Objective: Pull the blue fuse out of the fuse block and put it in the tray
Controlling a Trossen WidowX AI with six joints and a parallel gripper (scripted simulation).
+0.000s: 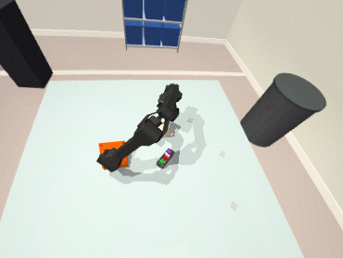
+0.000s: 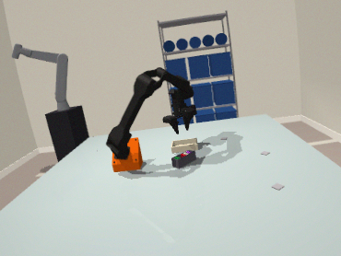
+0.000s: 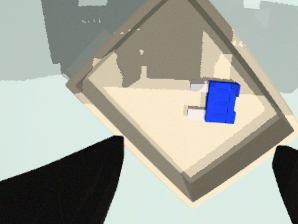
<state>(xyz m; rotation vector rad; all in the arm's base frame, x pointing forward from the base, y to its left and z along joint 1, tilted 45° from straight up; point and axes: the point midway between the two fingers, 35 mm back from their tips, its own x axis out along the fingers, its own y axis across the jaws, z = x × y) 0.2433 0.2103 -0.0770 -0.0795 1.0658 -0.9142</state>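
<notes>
Gripper [image 2: 180,121] open above tray [image 3: 127,106] holding blue fuse [image 3: 221,102].

I am looking at a pale blue-green table top [image 2: 194,207] filling most of the room. Beige walls [image 2: 106,55] are meeting a taupe floor [image 1: 83,53] along a cream skirting board [image 1: 297,153]. A metal shelving rack [image 2: 199,69] is standing against the far wall, holding blue bins and round blue items on top. A dark grey waste bin [image 1: 284,109] is sitting on the floor beside the table. A black cabinet [image 2: 68,130] is standing in the corner, carrying a grey moving arm [image 2: 48,69]. Soft shadows are falling across the table.
</notes>
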